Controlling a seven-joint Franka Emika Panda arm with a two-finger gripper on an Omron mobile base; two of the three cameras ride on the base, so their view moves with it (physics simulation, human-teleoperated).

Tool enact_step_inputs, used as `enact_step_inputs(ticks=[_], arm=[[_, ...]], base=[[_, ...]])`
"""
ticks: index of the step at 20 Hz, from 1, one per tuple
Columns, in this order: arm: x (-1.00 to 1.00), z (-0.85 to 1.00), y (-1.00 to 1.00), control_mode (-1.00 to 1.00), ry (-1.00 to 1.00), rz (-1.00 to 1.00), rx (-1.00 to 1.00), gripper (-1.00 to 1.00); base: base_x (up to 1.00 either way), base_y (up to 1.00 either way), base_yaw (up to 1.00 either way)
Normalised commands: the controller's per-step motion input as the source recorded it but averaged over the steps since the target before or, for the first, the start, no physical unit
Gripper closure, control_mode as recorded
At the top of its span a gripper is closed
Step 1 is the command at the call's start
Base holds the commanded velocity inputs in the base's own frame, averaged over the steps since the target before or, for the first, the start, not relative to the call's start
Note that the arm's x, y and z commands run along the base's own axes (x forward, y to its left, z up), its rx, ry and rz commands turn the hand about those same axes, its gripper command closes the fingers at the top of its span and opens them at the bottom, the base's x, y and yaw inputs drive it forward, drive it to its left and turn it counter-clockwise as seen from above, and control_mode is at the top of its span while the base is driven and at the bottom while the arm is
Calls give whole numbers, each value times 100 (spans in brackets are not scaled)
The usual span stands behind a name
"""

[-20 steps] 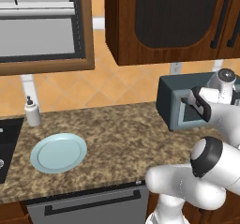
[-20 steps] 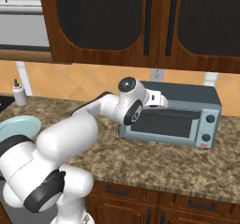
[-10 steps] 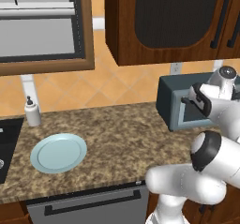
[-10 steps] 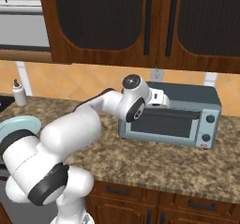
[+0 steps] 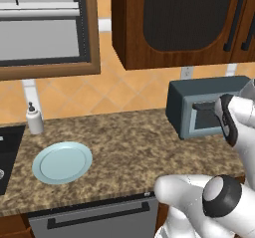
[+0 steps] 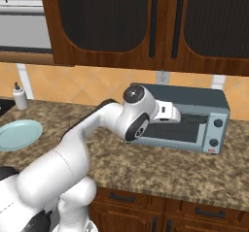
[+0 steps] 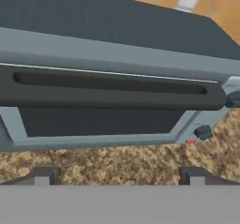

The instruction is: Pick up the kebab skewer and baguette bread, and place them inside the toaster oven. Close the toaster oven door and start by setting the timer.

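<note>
1. currently the gripper (image 7: 119,176) has jaws spread wide, holding nothing; the fingertips (image 7: 43,175) sit at the bottom of the hand view.
2. toaster oven (image 6: 194,117) sits right of centre on the granite counter (image 6: 160,168) in the right base view.
3. toaster oven door (image 7: 98,120) is shut, its dark bar handle (image 7: 112,93) right ahead of the gripper.
4. a pale blue plate (image 5: 62,162) lies lower left in the left base view, with nothing on it.

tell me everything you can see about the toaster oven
The toaster oven is a boxy dark blue-grey countertop unit standing upright on the speckled granite counter, against the tiled wall below the dark wooden cabinets. Its lighter door is shut, with a dark window and a dark horizontal bar handle along its top. Two dark knobs sit on its right side. Nothing touches it.
</note>
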Motion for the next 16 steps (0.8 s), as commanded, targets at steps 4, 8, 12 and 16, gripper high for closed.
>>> enact_step_inputs(ticks=[4, 8, 12, 16], arm=[[-73, 0, -23, -100, 0, 0, -3, -100], [-64, 0, -35, -100, 0, -2, -1, -100], [-62, 0, -22, -100, 0, -10, 0, -100], [-43, 0, -36, -100, 0, -12, 5, -100]], base=[[0, 0, 0], [0, 0, 0], [0, 0, 0], [0, 0, 0]])
